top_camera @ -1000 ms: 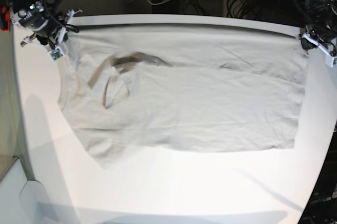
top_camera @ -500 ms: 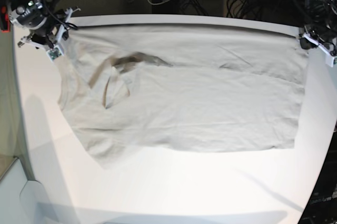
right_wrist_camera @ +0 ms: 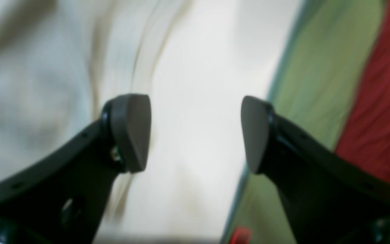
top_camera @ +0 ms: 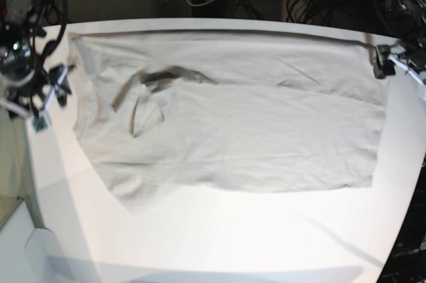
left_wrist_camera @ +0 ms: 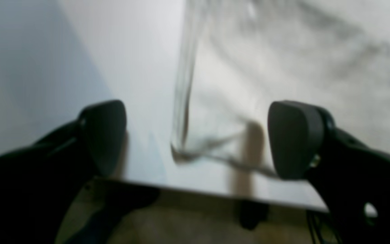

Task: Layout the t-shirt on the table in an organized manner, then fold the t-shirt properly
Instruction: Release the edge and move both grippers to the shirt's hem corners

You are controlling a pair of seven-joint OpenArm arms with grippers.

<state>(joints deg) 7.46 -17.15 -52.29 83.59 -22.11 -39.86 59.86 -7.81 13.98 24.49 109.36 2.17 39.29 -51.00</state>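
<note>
The shirt (top_camera: 233, 123) lay flat across the upper desk (top_camera: 219, 236), its top edge near the far rim. Bare room sat below. Both fingers (left_wrist_camera: 195, 139) (right_wrist_camera: 195, 132) stood wide, holding nothing.

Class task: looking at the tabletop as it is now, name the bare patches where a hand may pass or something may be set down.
Free: the broad near strip of the table below the t-shirt, and the narrow margins beside it. Crowded: the far half, which the shirt covers to the edge.
</note>
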